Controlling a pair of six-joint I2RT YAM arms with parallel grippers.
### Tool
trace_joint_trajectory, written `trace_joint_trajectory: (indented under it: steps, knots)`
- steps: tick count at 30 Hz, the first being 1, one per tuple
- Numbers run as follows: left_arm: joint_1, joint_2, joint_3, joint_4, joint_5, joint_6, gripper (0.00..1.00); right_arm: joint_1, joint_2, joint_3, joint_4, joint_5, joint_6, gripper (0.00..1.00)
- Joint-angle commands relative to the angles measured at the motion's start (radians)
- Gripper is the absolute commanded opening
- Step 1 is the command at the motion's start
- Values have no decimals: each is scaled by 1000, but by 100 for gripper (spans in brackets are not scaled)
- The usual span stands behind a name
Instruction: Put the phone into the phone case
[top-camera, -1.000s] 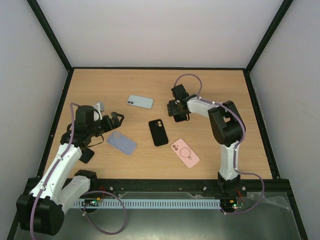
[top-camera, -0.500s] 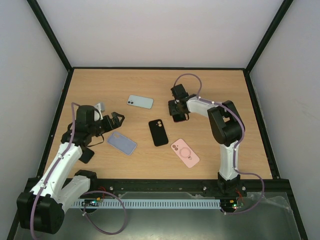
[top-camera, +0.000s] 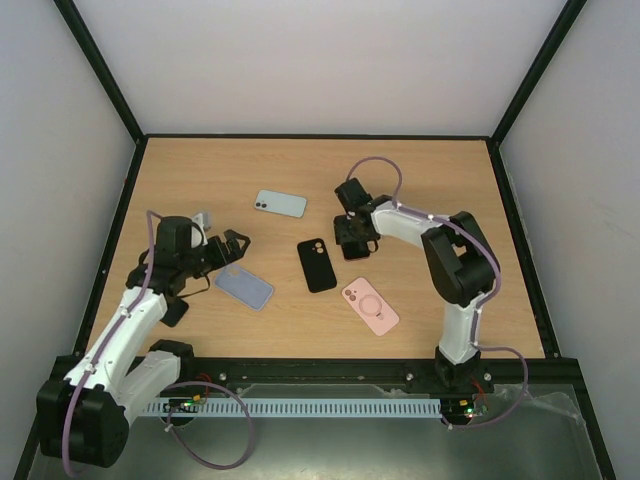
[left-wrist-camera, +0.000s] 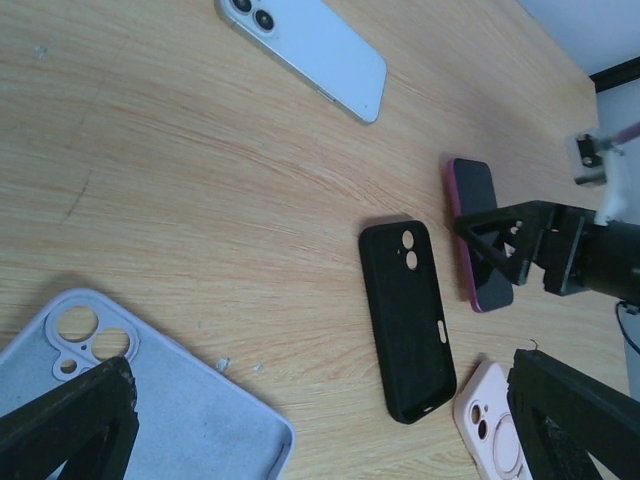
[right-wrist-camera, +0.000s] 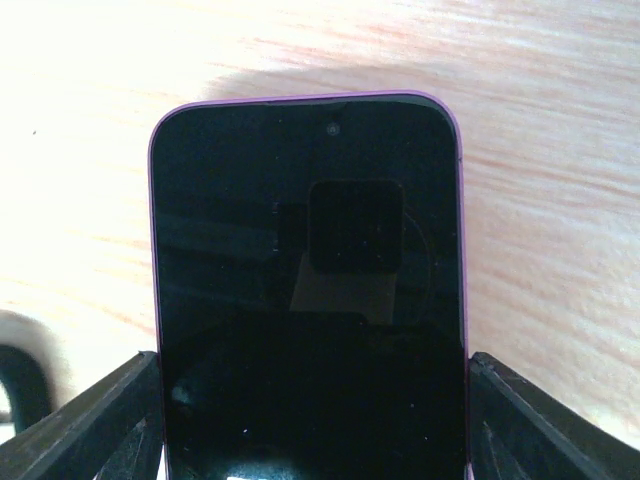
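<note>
On grained wood table (top-camera: 200, 170), glossy pink-rimmed phone (right-wrist-camera: 310, 250) pinched by right gripper (top-camera: 357, 240)

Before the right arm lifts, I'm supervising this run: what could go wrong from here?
The right end effector pinches the pink-edged phone only by its thin long edges, so it may slip or tilt when lifted. The black case and pink case lie close by; a low carry could knock them askew.

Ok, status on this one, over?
Left gripper open by lavender case. Right gripper clamped on pink-edged phone, screen up. Pink case uncovered; black case beside phone.
</note>
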Motion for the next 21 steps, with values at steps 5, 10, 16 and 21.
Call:
trace_joint_trajectory:
  steps: [5,10,16,21]
  knots:
    - [-3,-16,-15,30,5,-19,100,28,-125,-45,-46,-32,46,53]
    - [-5,8,-3,31,12,-15,100,57,-188,-60,-29,-101,74,52]
    - [-14,16,-17,53,15,-30,99,82,-237,-157,104,-367,130,52]
    - [-21,25,-19,54,14,-30,98,104,-259,-240,243,-487,206,49]
